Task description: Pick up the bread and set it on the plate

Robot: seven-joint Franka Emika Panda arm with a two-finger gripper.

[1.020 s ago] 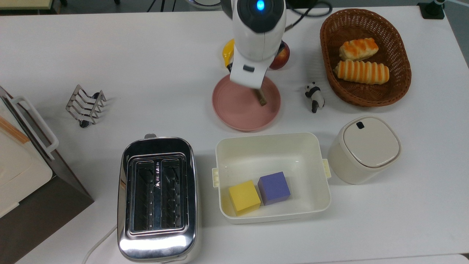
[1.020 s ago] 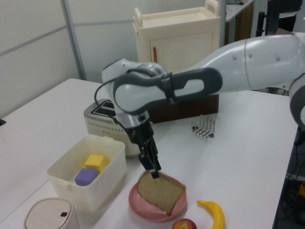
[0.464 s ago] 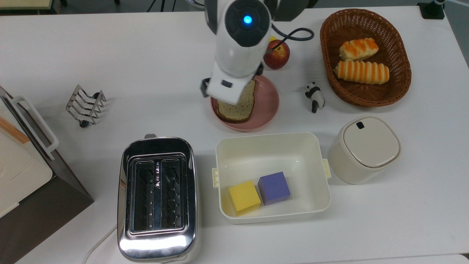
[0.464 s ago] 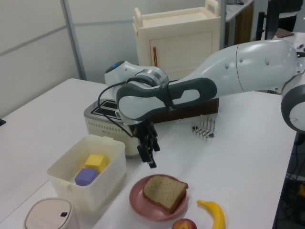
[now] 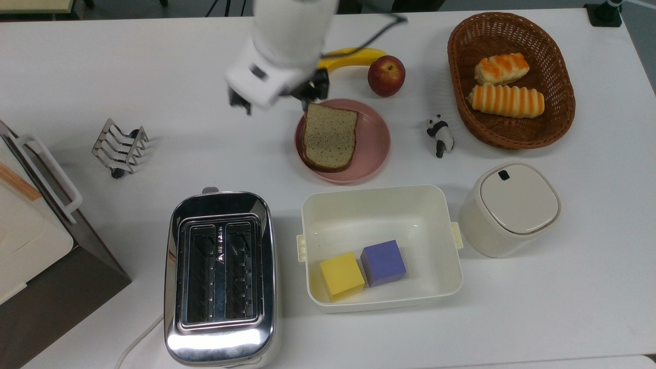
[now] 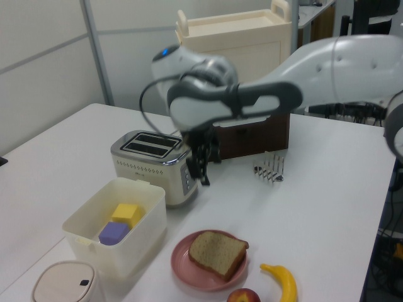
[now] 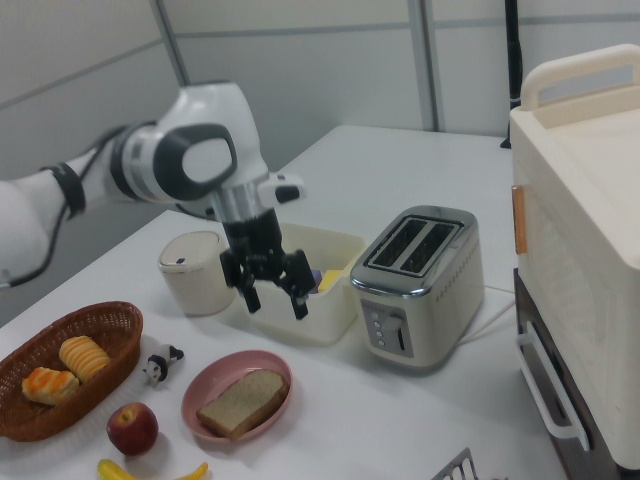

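The bread (image 5: 329, 137) lies flat on the pink plate (image 5: 376, 138), on the half nearer the top view's left, with one corner over the rim. In the left view the bread (image 6: 216, 253) rests on the plate (image 6: 186, 269) near the front edge. In the right view the bread (image 7: 240, 403) sits on the plate (image 7: 203, 392). My gripper (image 7: 274, 297) hangs open and empty in the air, well above the table. It is up and to the left of the plate in the top view (image 5: 277, 97) and in front of the toaster in the left view (image 6: 203, 168).
A chrome toaster (image 5: 220, 277) and a cream tub (image 5: 382, 195) holding a yellow and a purple cube stand below the plate in the top view. Around it are a lidded canister (image 5: 507, 207), basket of rolls (image 5: 558, 118), panda figure (image 5: 439, 134), apple (image 5: 386, 76), banana (image 5: 353, 55) and toast rack (image 5: 120, 148).
The gripper let go of the bread, which went from standing on edge to lying flat on the plate. The gripper then rose and moved toward the top view's left.
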